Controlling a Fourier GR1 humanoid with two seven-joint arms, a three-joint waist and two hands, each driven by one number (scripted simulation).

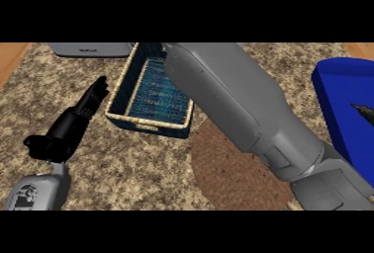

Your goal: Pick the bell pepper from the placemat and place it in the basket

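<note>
A kitchen counter, seen steeply from above. Its speckled brown-and-beige stone-look countertop (139, 163) fills the view. At twelve o'clock sits a blue woven basket (150, 94) with a pale rim; a grey appliance (91, 49) lies at eleven, a brown placemat (234, 173) at five, and a blue tray (343, 108) at three.

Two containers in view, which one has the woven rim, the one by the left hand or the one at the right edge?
The basket beside the left hand: pale woven rim, blue lining. The bin at the right edge is plain solid blue.
</note>
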